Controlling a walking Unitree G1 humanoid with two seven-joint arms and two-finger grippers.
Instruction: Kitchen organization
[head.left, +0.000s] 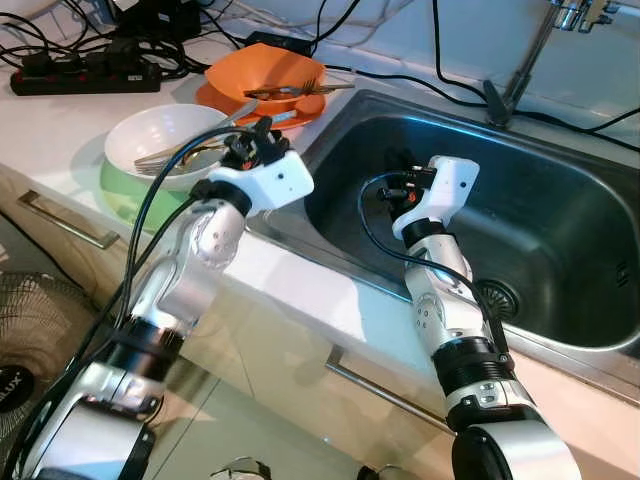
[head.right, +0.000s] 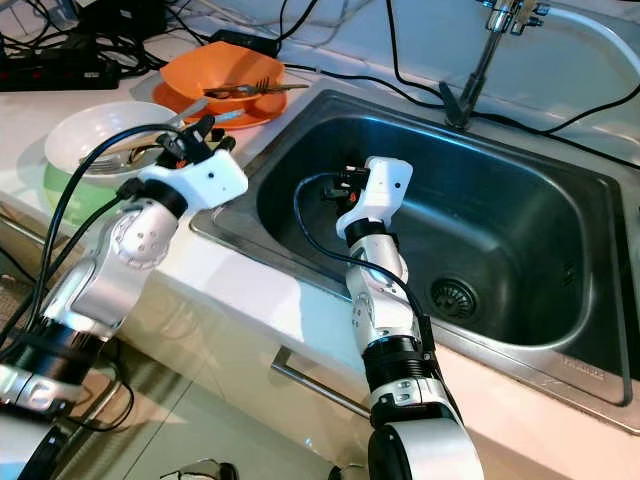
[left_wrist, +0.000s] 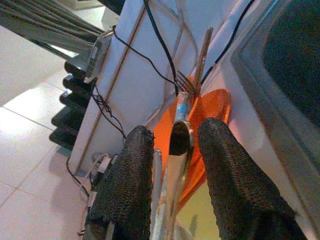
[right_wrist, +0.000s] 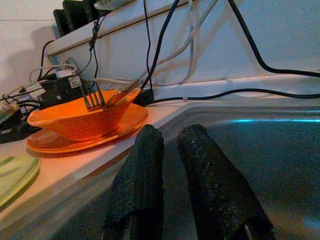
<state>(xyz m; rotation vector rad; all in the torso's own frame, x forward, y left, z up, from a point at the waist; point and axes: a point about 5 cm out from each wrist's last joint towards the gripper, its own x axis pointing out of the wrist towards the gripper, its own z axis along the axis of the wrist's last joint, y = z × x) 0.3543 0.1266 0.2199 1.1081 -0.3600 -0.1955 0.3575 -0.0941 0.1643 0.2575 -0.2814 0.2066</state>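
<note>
Left gripper (head.left: 262, 128): held over the counter between the white bowl (head.left: 150, 135) and the sink (head.left: 560, 300); its fingers (left_wrist: 125, 190) are parted on either side of a spoon (left_wrist: 177, 150), which runs out ahead between them.

Right gripper (head.left: 400, 180): held over the sink, fingers (right_wrist: 140, 185) narrowly parted, nothing between them.

Orange bowl (head.left: 262, 75): just ahead of the left gripper, stacked on an orange plate (right_wrist: 85, 137); a fork (right_wrist: 91, 97) and another utensil lie across it.

White bowl: just beside the left gripper, sitting on a green plate (head.left: 125, 195), with cutlery (at least a fork) inside.

Risk, slip: the spoon has a thin, smooth shaft, so once gripped, a tilt could let it slide out onto the counter.

Risk, knock: the spoon's far end is near the orange bowl's rim; reaching further could nudge the fork off.

Risk, snag: cables (head.left: 150, 200) trail close to the left wrist and could catch on the white bowl's cutlery.
</note>
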